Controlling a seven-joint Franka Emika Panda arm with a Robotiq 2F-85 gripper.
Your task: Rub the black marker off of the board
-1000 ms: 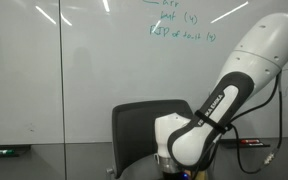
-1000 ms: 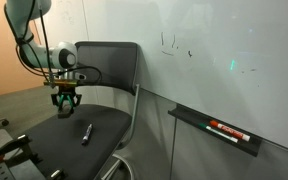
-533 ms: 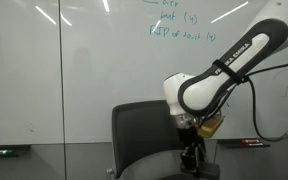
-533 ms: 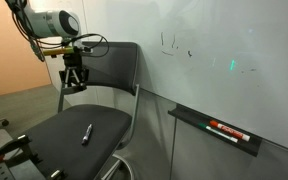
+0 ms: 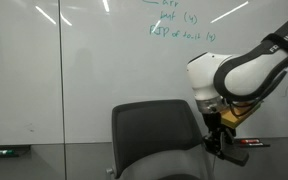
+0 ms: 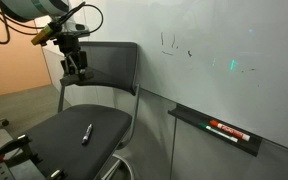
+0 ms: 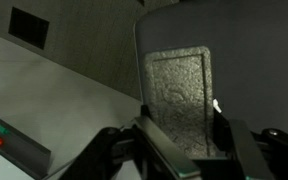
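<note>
The board (image 6: 234, 30) is a glossy white wall-wide whiteboard; it also shows in an exterior view (image 5: 84, 70). The black marker (image 6: 174, 43) is a small cluster of thin dark strokes on the board, right of the chair back. My gripper (image 6: 76, 66) hangs in the air at the left side of the chair back and is shut on a dark grey felt eraser (image 6: 79, 74). It also shows to the right of the chair (image 5: 214, 138). In the wrist view the eraser (image 7: 179, 95) sits between my fingers (image 7: 182, 125).
A black chair (image 6: 109, 70) stands in front of the board, with a marker pen (image 6: 86, 132) lying on its seat. A tray (image 6: 199, 119) on the wall holds a red-labelled pen (image 6: 229, 130). Green writing (image 5: 179, 25) is high on the board.
My gripper has risen from just above the chair seat to chair-back height, carrying the eraser. The pen on the seat has not moved.
</note>
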